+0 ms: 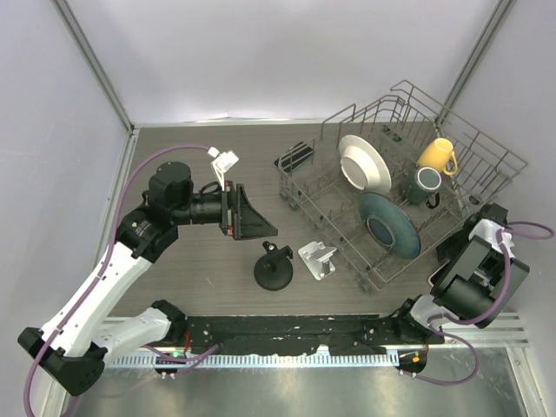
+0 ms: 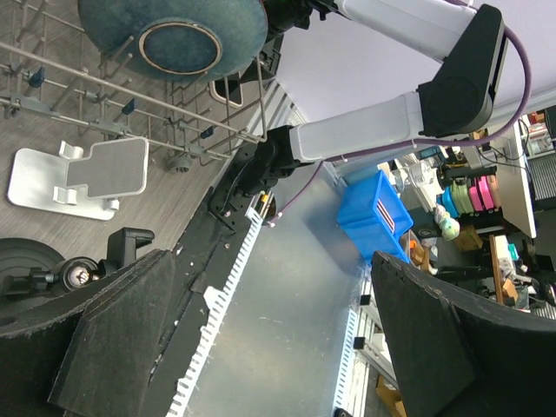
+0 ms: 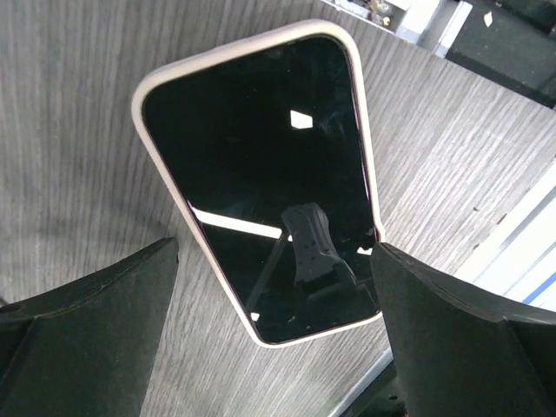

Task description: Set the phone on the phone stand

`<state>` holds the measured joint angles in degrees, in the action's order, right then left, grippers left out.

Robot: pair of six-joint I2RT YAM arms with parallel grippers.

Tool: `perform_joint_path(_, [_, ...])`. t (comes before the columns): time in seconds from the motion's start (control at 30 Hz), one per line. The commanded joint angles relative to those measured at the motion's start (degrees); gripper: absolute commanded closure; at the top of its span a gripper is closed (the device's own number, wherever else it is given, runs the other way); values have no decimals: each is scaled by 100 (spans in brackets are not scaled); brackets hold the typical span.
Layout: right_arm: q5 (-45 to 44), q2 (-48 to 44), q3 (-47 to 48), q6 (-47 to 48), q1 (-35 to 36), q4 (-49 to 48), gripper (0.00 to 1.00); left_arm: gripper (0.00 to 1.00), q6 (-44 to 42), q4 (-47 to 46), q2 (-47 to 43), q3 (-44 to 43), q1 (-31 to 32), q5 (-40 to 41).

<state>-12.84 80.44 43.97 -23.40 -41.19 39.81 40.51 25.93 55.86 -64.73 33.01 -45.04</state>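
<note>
Pale lavender walls (image 1: pixel 261 52) enclose a grey wood-grain table (image 1: pixel 204 291).

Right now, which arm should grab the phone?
The right arm. The right gripper hangs open over the phone, a finger on each side. The left gripper, open too, is across the table by the white stand.

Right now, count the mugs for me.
2, both in the rack: a yellow mug in its right half, and a dark mug right beside it on the near side. More may be hidden.
</note>
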Motion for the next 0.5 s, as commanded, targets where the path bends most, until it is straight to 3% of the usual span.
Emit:
perform_joint_path(0.0, [-549,67,226,-296,23,167,2,1,80,-264,-154,4,21,-172])
perform_joint_path(0.27, [-975,85,393,-499,6,396,2,0,62,-220,-163,31,29,-163])
perform_joint_path(0.47, [-597,332,394,-324,6,256,2,0,27,-124,-172,-110,21,-181])
